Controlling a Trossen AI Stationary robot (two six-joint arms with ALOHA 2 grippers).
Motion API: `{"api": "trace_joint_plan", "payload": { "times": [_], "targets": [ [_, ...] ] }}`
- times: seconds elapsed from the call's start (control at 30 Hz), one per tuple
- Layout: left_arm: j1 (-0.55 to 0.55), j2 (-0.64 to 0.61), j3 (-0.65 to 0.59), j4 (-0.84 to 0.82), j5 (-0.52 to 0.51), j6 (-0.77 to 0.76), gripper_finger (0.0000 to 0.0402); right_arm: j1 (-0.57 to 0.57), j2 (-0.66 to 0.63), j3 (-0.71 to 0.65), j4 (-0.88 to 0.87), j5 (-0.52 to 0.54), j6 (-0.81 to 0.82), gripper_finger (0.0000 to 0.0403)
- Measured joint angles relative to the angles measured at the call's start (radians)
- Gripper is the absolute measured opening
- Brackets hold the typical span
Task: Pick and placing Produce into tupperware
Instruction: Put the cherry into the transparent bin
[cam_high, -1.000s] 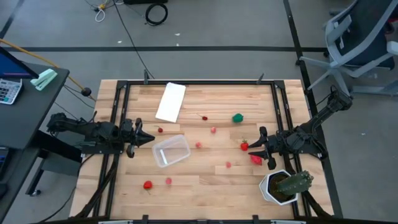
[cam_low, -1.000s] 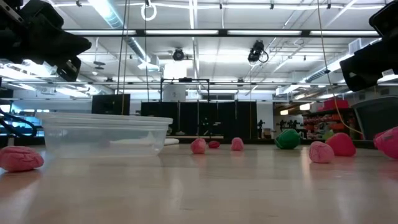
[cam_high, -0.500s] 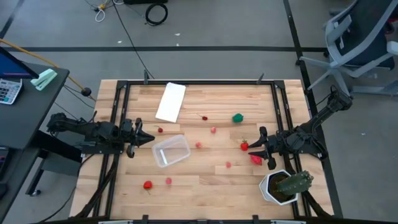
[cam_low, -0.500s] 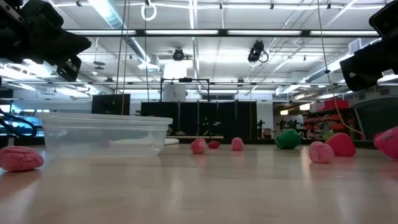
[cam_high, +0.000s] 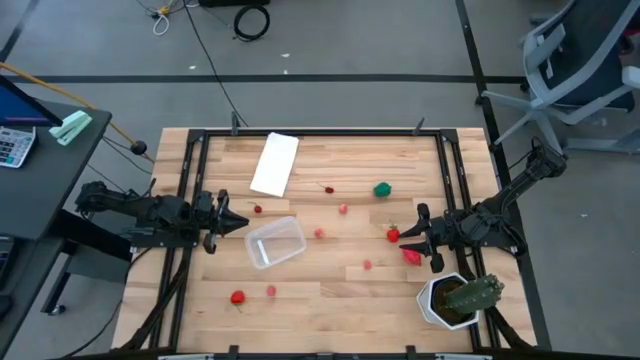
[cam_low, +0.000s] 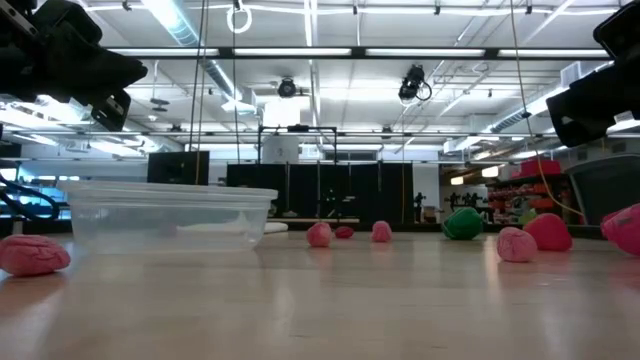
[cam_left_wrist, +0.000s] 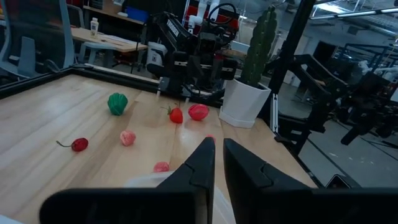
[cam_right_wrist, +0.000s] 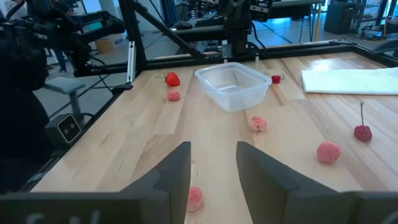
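The clear tupperware (cam_high: 275, 242) stands on its base left of the table's middle, with nothing in it; it also shows in the right wrist view (cam_right_wrist: 233, 84) and the low view (cam_low: 170, 215). Small red and pink produce lies scattered around it, with a strawberry (cam_high: 393, 235), a pink-red piece (cam_high: 411, 256), a cherry (cam_high: 328, 187) and a round green piece (cam_high: 382, 189). My left gripper (cam_high: 243, 224) (cam_left_wrist: 217, 149) is shut and empty, above the table just left of the box. My right gripper (cam_high: 403, 238) (cam_right_wrist: 213, 152) is a little open and empty, next to the strawberry at the right.
A flat white panel (cam_high: 274, 164) lies at the far left of the table. A green cactus in a white pot (cam_high: 458, 298) stands at the near right corner, close to my right arm. Black frame rails (cam_high: 320, 133) run around the table's edges.
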Motion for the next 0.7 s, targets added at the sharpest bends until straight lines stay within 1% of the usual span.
{"api": "trace_joint_plan", "payload": {
  "times": [0.27, 0.43, 0.57, 0.7],
  "targets": [
    [0.000, 0.000, 0.000, 0.000, 0.000, 0.000, 0.0028, 0.000, 0.000, 0.000, 0.000, 0.000, 0.000, 0.0137],
    [0.000, 0.000, 0.000, 0.002, 0.000, -0.008, 0.0033, 0.000, 0.000, 0.000, -0.005, 0.000, -0.018, 0.0137],
    [0.000, 0.000, 0.000, 0.004, 0.000, -0.087, 0.0039, 0.000, 0.000, 0.000, -0.006, 0.008, -0.040, 0.0137],
    [0.003, 0.000, 0.000, 0.040, 0.000, -0.124, 0.0040, 0.000, 0.000, 0.000, -0.006, 0.008, -0.036, 0.0137]
  ]
}}
